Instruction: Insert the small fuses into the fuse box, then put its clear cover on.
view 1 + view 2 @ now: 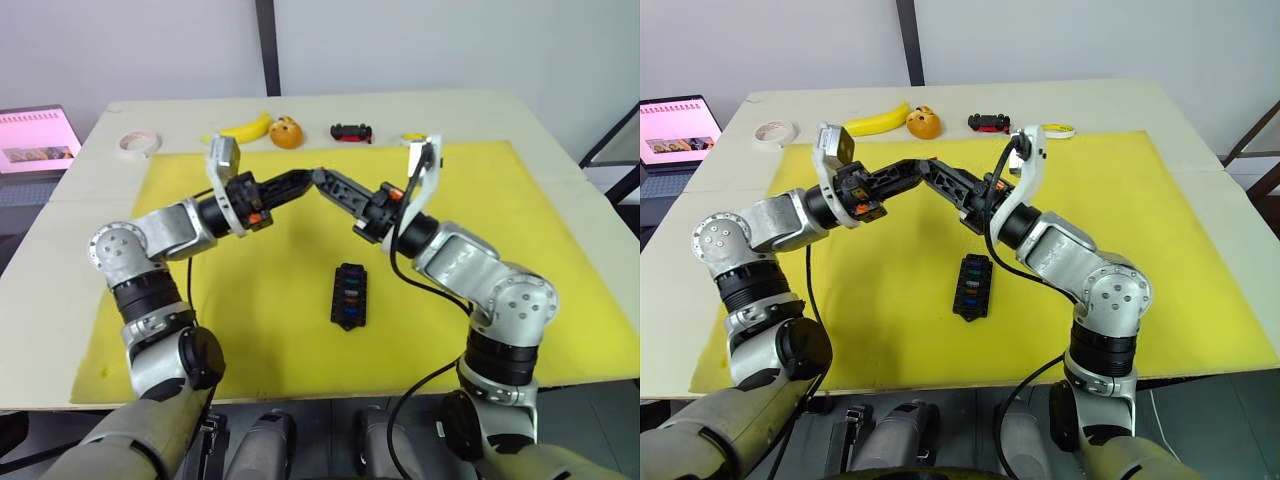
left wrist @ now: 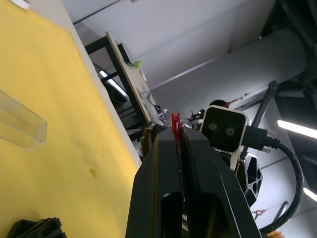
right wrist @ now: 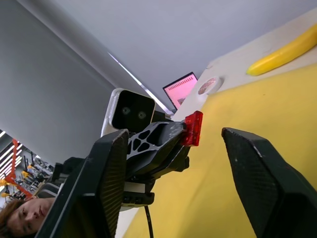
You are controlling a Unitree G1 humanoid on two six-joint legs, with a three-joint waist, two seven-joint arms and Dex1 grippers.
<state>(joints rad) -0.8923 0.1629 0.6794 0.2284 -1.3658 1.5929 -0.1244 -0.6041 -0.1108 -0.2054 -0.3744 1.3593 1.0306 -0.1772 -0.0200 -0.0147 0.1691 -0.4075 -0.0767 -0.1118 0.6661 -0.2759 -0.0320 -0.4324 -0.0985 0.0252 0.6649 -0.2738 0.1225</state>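
The black fuse box [image 1: 348, 296] lies on the yellow mat [image 1: 250, 330] with several coloured fuses in its slots. Above the mat, my left gripper [image 1: 306, 180] is shut on a small red fuse [image 3: 193, 128], held at its fingertips [image 2: 175, 130]. My right gripper [image 1: 322, 179] meets it tip to tip and stands open, its two fingers [image 3: 111, 163] on either side of the red fuse without touching it. The clear cover [image 2: 20, 126] lies on the mat in the left wrist view.
Along the table's far edge lie a banana [image 1: 247, 127], an orange fruit [image 1: 286, 132], a black-and-red toy car [image 1: 351, 132] and two tape rolls [image 1: 138, 143]. A laptop [image 1: 38, 140] stands off the table's left. A person [image 3: 25, 215] is nearby.
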